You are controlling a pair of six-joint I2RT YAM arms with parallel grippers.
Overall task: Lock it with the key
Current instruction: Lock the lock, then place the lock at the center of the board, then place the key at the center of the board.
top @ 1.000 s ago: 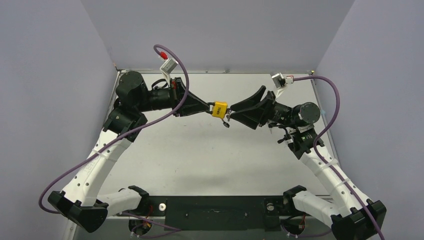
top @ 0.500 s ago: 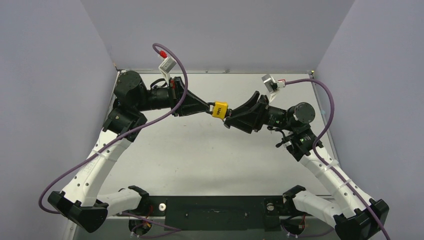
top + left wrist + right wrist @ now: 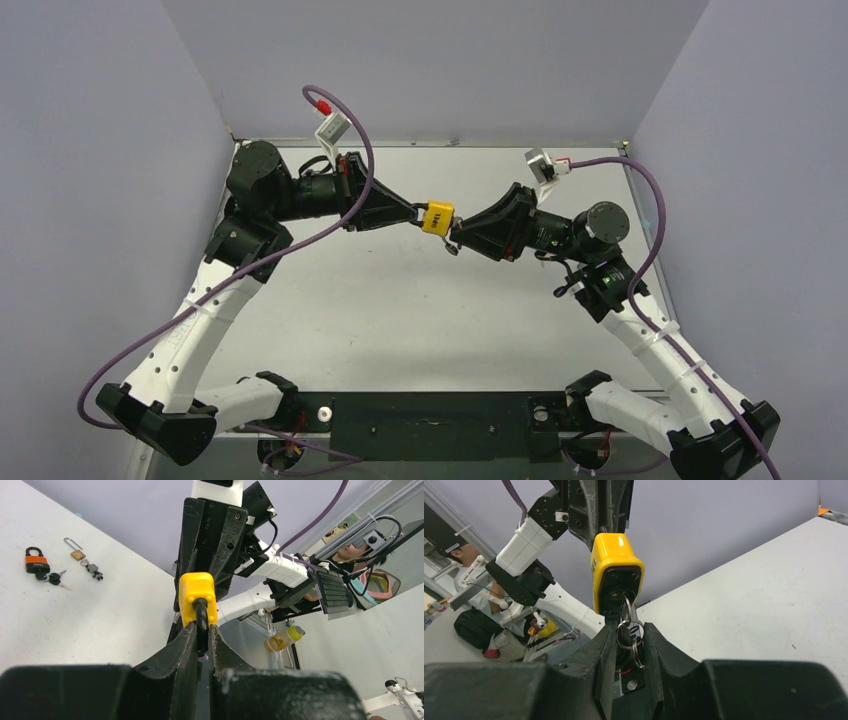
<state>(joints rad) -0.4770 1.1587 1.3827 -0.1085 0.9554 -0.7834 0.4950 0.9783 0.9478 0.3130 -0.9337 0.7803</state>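
Note:
A yellow padlock point(image 3: 437, 217) hangs in the air above the middle of the table, between both grippers. My left gripper point(image 3: 413, 213) is shut on its black shackle point(image 3: 201, 619); the yellow body point(image 3: 198, 597) stands just beyond the fingertips. My right gripper point(image 3: 458, 236) faces it from the right. In the right wrist view the padlock's underside point(image 3: 616, 582) shows a key point(image 3: 625, 606) in the keyhole. My right gripper point(image 3: 628, 630) is shut on the key's black head, with the key rings point(image 3: 630, 636) between the fingers.
An orange padlock point(image 3: 37, 563) with keys and a small brass padlock point(image 3: 77, 555) with keys lie on the white table point(image 3: 100, 610) in the left wrist view. Purple cables point(image 3: 660, 200) loop off both wrists. Grey walls surround the table on three sides.
My right gripper has closed on the key and shifted slightly left toward the padlock. The padlock has tilted a little. The left arm has barely moved.

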